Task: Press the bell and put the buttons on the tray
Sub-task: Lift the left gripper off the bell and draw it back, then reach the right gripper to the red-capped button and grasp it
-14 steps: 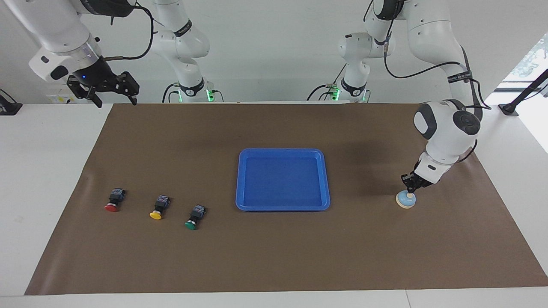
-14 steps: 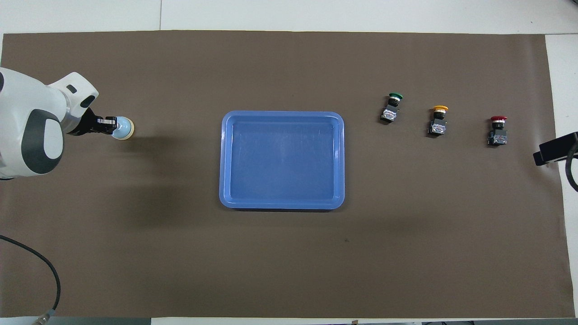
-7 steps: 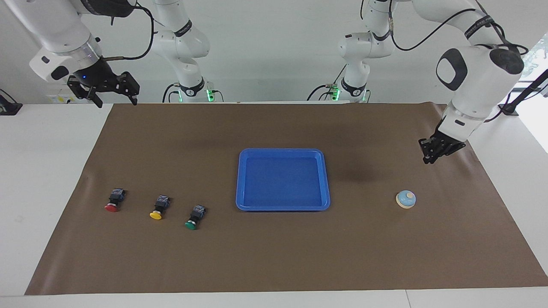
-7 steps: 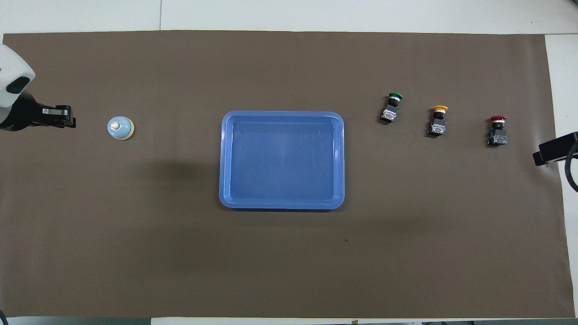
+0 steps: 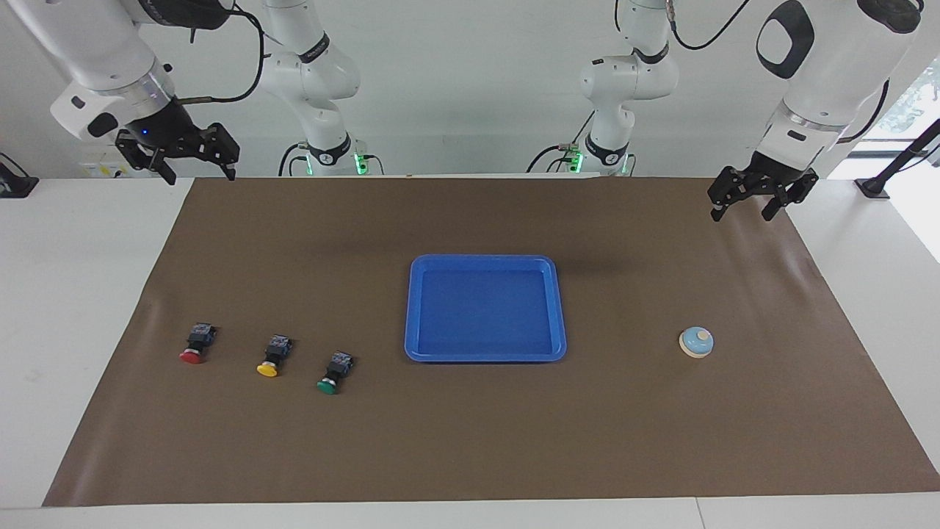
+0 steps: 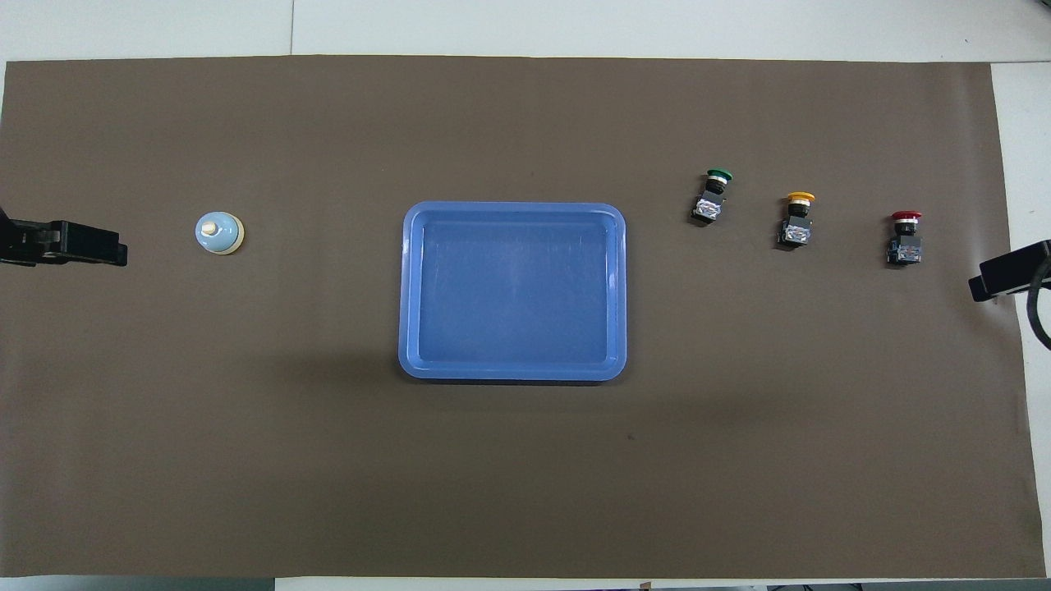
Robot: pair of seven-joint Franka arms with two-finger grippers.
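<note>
Blue tray (image 5: 485, 355) (bare) sits between bell (image 5: 696, 342) and buttons (image 5: 267, 358).

Plain white wall (image 5: 470, 88), perhaps a window (image 5: 907, 103).

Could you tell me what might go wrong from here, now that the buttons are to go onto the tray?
The red button, yellow button and green button lie tipped on their sides in a row; the open right gripper might roll one while closing, or nudge its neighbour.

The tray has a raised rim, which a button carried low could catch.

The left gripper hangs open over the mat's edge, apart from the bell; a careless sweep could knock the bell.
</note>
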